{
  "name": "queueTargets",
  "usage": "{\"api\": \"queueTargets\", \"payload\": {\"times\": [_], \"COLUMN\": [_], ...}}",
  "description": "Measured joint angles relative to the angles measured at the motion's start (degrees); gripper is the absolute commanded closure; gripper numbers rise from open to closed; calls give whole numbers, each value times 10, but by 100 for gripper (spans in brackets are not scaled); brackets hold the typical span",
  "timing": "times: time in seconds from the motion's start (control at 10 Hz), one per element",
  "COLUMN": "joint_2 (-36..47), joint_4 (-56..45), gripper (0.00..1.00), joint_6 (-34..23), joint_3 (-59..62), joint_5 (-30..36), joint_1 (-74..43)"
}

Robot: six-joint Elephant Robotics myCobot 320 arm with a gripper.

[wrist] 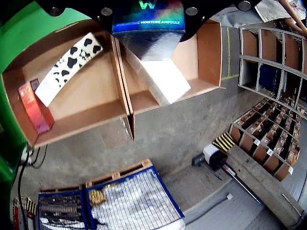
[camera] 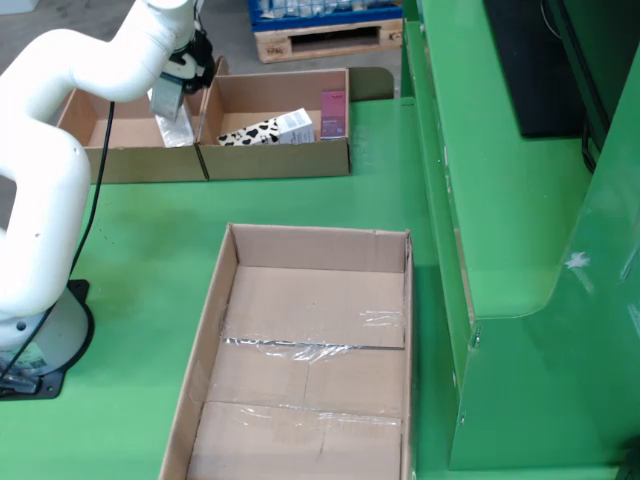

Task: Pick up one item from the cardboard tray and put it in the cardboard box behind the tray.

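My gripper (wrist: 148, 8) (camera: 182, 72) is shut on a long silvery box (wrist: 149, 33) (camera: 170, 112) printed "moisture ampoule". It hangs upright over the left of two small cardboard boxes (camera: 130, 165) at the back of the fixed view, which is the right one (wrist: 209, 52) in the wrist view. Its lower end is inside the walls; I cannot tell if it touches the floor. The neighbouring box (camera: 275, 162) (wrist: 91, 96) holds a cow-patterned carton (wrist: 69, 67) (camera: 250, 133) with a white end and a pink carton (wrist: 33, 108) (camera: 333, 113). The large cardboard tray (camera: 225, 290) in front holds nothing.
The white arm's base (camera: 40, 340) stands left of the tray. A raised green machine edge (camera: 440, 200) runs along the right. Beyond the table are a blue wire cage (wrist: 134, 201), a pallet (camera: 320, 40) and shelving (wrist: 273, 134).
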Motion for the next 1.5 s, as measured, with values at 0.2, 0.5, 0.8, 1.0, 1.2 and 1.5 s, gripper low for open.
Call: {"api": "queueTargets", "payload": {"times": [0.2, 0.5, 0.8, 1.0, 1.2, 1.5], "joint_2": [0, 0, 0, 0, 0, 0], "joint_4": [10, 10, 10, 10, 10, 10], "gripper": [100, 100, 100, 100, 100, 90], "joint_6": [0, 0, 0, 0, 0, 0], "joint_3": [-6, -6, -6, -6, -6, -6], "joint_5": [3, 3, 3, 3, 3, 3], "joint_1": [-1, -1, -1, -1, -1, -1]}}
